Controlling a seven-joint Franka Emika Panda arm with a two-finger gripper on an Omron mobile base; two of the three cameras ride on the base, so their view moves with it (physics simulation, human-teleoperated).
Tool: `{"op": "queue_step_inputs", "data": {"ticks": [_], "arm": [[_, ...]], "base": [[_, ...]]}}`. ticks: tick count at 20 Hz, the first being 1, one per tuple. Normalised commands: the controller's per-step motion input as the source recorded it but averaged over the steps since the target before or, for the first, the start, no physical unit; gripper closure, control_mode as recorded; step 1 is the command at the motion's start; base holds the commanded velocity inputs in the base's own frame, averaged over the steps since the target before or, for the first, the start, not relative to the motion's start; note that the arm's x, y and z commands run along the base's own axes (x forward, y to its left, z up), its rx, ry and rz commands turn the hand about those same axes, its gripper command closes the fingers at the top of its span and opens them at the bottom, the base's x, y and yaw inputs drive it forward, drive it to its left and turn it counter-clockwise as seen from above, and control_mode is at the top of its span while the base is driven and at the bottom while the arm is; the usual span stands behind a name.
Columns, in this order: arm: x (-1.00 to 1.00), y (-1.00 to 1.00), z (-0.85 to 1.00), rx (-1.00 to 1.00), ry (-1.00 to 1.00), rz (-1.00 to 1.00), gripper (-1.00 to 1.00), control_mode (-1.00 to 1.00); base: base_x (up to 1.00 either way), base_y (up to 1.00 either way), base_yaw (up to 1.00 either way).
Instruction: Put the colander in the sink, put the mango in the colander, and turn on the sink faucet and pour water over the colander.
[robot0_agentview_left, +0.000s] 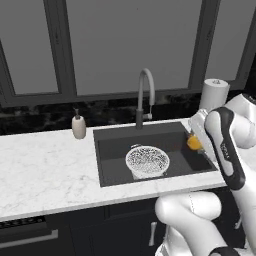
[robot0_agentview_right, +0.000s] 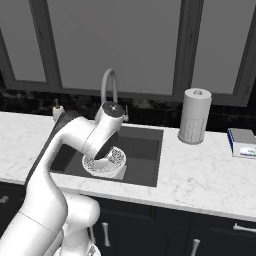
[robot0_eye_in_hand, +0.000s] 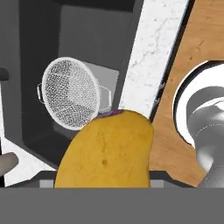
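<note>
Mango (robot0_agentview_left: 193, 142) is clamped in the gripper (robot0_agentview_left: 196, 136) above the sink's (robot0_agentview_left: 115, 160) right edge. Colander (robot0_agentview_left: 147, 161) sits upright on the basin floor, clear of the walls. White marble countertop (robot0_agentview_left: 45, 170) surrounds the sink; windows behind.

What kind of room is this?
It looks like a kitchen. There is a dark sink set into a white marble counter, a tall curved faucet behind it, and a paper towel roll standing by the windows.
</note>
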Motion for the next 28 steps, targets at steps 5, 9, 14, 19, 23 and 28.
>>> {"op": "queue_step_inputs", "data": {"ticks": [5, 9, 14, 19, 23, 28], "arm": [[0.33, -0.35, 0.0, 0.17, 0.36, -0.15, 1.0, -1.0], [0.48, 0.0, -0.08, 0.01, 0.29, -0.21, 1.0, -1.0], [0.29, 0.0, -0.51, 0.01, 0.05, -0.07, 1.0, -1.0], [0.25, 0.0, -0.61, 0.0, -0.03, 0.0, 1.0, -1.0], [0.42, 0.03, -0.51, 0.0, 0.01, 0.03, 1.0, -1.0], [0.49, 0.09, -0.38, 0.0, 0.07, 0.05, 1.0, -1.0]], "base": [[0.0, 0.0, 0.0], [0.0, 0.0, 0.0], [0.0, 0.0, 0.0], [0.0, 0.0, 0.0], [0.0, 0.0, 0.0], [0.0, 0.0, 0.0]]}}
